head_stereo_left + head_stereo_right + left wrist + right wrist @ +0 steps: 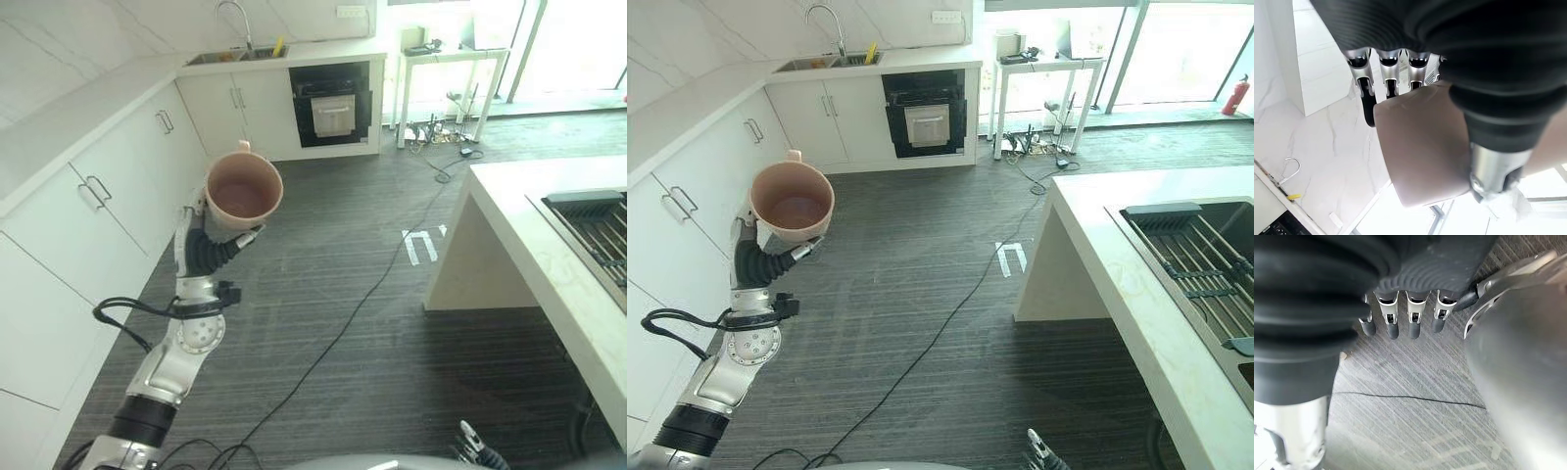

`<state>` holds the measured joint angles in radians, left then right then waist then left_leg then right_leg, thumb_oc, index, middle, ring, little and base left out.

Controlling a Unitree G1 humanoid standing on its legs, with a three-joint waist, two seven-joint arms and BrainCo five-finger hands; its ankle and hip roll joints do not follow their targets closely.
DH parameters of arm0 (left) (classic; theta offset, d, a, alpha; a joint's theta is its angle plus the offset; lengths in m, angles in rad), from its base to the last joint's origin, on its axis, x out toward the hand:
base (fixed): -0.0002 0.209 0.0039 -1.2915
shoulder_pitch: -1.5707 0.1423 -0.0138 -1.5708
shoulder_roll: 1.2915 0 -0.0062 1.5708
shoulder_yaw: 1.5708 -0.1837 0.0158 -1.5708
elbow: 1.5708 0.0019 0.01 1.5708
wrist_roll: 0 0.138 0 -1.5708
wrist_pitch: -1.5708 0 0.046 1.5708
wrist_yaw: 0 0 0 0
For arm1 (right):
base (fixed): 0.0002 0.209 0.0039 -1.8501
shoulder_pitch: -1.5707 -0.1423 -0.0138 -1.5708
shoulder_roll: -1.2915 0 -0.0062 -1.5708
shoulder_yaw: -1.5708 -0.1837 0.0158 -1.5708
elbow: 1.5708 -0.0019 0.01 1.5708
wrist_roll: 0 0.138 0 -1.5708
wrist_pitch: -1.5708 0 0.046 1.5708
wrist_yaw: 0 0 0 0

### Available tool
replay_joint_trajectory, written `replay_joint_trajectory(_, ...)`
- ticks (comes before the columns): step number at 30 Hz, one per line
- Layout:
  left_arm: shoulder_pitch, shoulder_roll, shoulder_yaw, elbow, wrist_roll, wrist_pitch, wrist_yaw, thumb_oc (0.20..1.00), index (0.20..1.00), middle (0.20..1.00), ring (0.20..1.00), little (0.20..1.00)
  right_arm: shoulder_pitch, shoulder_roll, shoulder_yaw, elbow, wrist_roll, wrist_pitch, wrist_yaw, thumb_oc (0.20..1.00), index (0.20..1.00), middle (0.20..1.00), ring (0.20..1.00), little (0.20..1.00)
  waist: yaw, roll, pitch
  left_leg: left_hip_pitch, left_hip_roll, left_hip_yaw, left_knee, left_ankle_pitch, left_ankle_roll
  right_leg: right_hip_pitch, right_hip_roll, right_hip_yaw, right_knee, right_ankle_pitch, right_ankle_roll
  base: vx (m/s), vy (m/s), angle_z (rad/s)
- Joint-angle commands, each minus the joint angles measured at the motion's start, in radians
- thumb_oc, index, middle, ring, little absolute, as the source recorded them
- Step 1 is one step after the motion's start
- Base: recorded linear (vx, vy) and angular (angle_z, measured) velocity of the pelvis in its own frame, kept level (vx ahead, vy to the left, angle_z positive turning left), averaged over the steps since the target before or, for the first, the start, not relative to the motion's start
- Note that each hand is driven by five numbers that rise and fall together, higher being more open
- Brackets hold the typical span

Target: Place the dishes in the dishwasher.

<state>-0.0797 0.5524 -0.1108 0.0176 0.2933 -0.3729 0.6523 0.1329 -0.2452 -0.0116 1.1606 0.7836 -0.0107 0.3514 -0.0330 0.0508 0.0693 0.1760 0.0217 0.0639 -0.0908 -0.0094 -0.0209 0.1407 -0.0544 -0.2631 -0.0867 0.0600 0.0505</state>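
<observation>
Floor [921, 284]: one dark, finely striped surface is seen across the kitchen, with one thin black cord trailed over it and white tape marks [1011, 258] stuck near the island.
Cabinets [118, 186]: one L-shaped run of white cabinets with slim bar handles is shown along the robot's left and the far wall, under a pale marbled worktop.
Table [1136, 294]: one white island table is seen at the robot's right, its top smooth and pale.
Rack [1200, 259]: one dark wire rack of parallel bars is set into the table top.
Oven [926, 116]: one black built-in unit with a pale front panel is seen in the far cabinet run.
Sink [828, 61]: one steel sink with one curved tap is set in the far worktop, a yellow item lying beside it.
Side table [1048, 93]: one white-legged side table is seen by the bright windows, cables heaped beneath it.
Cup [243, 192]: one round, matte, dusty-pink cup with a small handle is held up in the air above the floor, mouth upward, well apart from the table.
Left robot hand [201, 245]: it is closed around the cup's wall, fingers curled on one side and thumb pressed on the other.
Right robot hand [1400, 320]: its dark-tipped fingers are held straight in a row above the floor, with nothing gripped.
</observation>
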Motion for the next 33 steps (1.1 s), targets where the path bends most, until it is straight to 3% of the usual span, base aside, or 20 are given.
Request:
replay_joint_trajectory(1, -0.082, 0.03, 0.069, -0.035, -0.017, -0.013, 0.004, 0.2, 0.2, 0.2, 0.2, 0.2, -0.051, 0.018, 0.012, 0.036, -0.041, -0.034, -0.007, 1.0, 1.0, 1.0, 1.0, 1.0, 0.009, -0.025, 0.007, -0.009, 0.04, 0.091, 0.016, -0.049, -0.043, 0.02, -0.002, 0.057, 0.047, -0.124, 0.052, 0.02, -0.044, 0.01)
replay_joint_trajectory(7, -0.063, 0.037, 0.086, -0.049, -0.023, -0.015, -0.008, 0.2, 0.2, 0.2, 0.2, 0.2, -0.045, 0.015, 0.018, 0.046, -0.064, -0.032, -0.01, 1.0, 1.0, 1.0, 1.0, 1.0, 0.019, -0.017, 0.007, -0.021, 0.045, 0.077, 0.014, -0.037, -0.051, 0.031, 0.008, 0.053, 0.038, -0.134, 0.043, 0.01, 0.0, 0.03)
replay_joint_trajectory(12, -0.079, 0.041, 0.086, -0.062, -0.043, -0.021, -0.036, 0.2, 0.2, 0.2, 0.2, 0.2, -0.038, 0.012, 0.006, 0.047, -0.041, -0.041, -0.012, 1.0, 1.0, 1.0, 1.0, 1.0, 0.014, -0.014, 0.003, -0.041, 0.074, 0.173, 0.004, -0.02, -0.074, 0.031, -0.012, -0.027, 0.027, -0.13, 0.051, 0.01, 0.062, 0.36)
replay_joint_trajectory(18, -0.068, 0.041, 0.088, -0.064, -0.047, -0.035, -0.043, 0.2, 0.2, 0.2, 0.2, 0.2, -0.04, 0.027, 0.014, 0.03, -0.017, -0.054, -0.013, 1.0, 1.0, 1.0, 1.0, 1.0, 0.028, -0.02, 0.001, -0.05, 0.059, 0.15, 0.004, -0.029, -0.066, 0.026, -0.032, -0.051, 0.031, -0.124, 0.062, 0.04, 0.09, 0.62)
replay_joint_trajectory(28, -0.09, 0.057, 0.08, -0.053, -0.042, -0.027, -0.044, 0.2, 0.2, 0.2, 0.2, 0.2, -0.033, 0.052, 0.035, 0.018, -0.053, -0.052, -0.046, 1.0, 1.0, 1.0, 1.0, 1.0, 0.016, -0.03, -0.002, -0.015, 0.031, 0.14, 0.004, -0.06, -0.035, 0.019, -0.054, -0.014, 0.049, -0.109, 0.089, 0.05, 0.039, -0.05)
replay_joint_trajectory(33, -0.096, 0.057, 0.074, -0.058, -0.037, -0.026, -0.057, 0.2, 0.2, 0.2, 0.2, 0.2, -0.032, 0.045, 0.044, 0.008, -0.049, -0.03, 0.017, 1.0, 1.0, 1.0, 1.0, 1.0, 0.012, -0.038, -0.002, -0.007, 0.031, 0.149, 0.004, -0.068, -0.031, 0.021, -0.05, -0.008, 0.044, -0.106, 0.09, -0.02, -0.019, -0.06)
